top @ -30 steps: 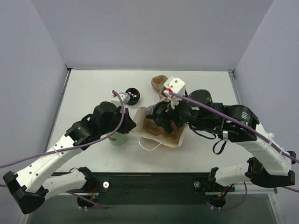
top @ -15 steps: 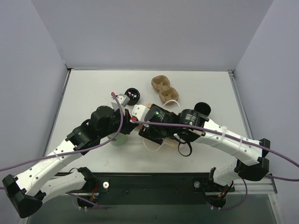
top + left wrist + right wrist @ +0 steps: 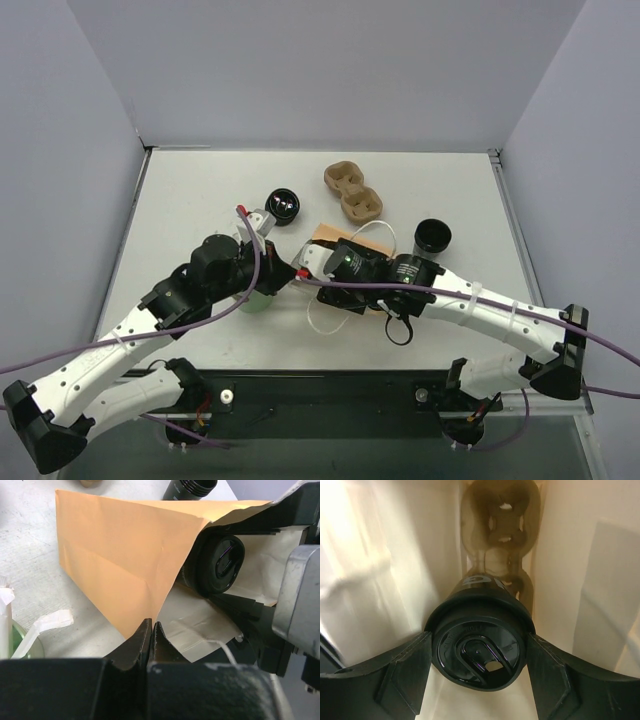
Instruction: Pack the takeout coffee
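Observation:
The takeout coffee [image 3: 480,647], a small black cup with a black lid, sits between my right gripper's [image 3: 480,652] fingers [image 3: 405,675], which are shut on its sides. It is inside the brown paper bag [image 3: 115,555], above a cardboard cup carrier [image 3: 500,520] at the bag's bottom. The left wrist view shows the lid [image 3: 220,565] in the bag's mouth. My left gripper [image 3: 151,627] is shut on the bag's edge. In the top view the bag [image 3: 345,238] lies mid-table, the right wrist [image 3: 350,268] covers the cup, and the left gripper [image 3: 290,272] is at the bag's left.
A lidless black cup with a shiny inside [image 3: 284,205] stands behind the left arm. A second black cup [image 3: 432,236] stands right of the bag. A loose cardboard carrier [image 3: 352,192] lies behind the bag. A green cup [image 3: 255,300] is under the left wrist.
My right arm has moved down, bringing the cup into the bag's mouth. The left gripper has shifted slightly right and still grips the bag's edge.

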`<state>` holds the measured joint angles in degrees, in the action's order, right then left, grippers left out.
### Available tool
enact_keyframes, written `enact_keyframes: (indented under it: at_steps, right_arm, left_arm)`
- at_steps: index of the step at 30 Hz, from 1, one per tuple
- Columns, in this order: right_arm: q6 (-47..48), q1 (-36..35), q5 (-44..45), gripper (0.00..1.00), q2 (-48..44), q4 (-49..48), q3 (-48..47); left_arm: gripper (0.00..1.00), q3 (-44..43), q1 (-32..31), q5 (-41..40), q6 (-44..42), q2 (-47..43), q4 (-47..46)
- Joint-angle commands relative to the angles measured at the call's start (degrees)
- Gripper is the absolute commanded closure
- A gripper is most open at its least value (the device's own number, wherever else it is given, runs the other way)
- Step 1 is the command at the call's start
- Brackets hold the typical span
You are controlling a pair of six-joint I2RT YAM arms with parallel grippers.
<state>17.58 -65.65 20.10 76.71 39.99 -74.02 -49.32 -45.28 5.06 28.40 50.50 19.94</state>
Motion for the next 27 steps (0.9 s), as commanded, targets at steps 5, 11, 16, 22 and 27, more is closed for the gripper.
enact_keyframes:
  at_steps: [5, 11, 16, 22, 27]
  right_arm:
    - [4.65, 4.47, -1.63, 0.56, -5.6, -9.92, 8.62]
    - [5.97, 6.58, -1.82, 0.56, -4.9, -17.2, 13.02]
    - [8.87, 7.11, -2.26, 0.57, -4.11, -19.59, 15.04]
    - [12.9, 6.76, -3.4, 0.57, -4.72, -17.15, 11.81]
    - [15.37, 6.5, -4.98, 0.57, -4.02, -9.41, 6.87]
  left_arm:
    - [1.0, -0.52, -0.07, 2.23, 1.21, 0.74, -5.08]
    - [1.0, 1.24, -0.08, 2.94, 2.09, 1.09, -6.84]
    - [1.0, 1.51, -0.16, 2.85, 2.53, 1.35, -7.03]
    - [1.0, 1.33, -0.16, 1.1, 2.45, 1.09, -5.71]
    - [1.0, 2.3, -0.34, -2.94, 1.57, -0.66, -5.97]
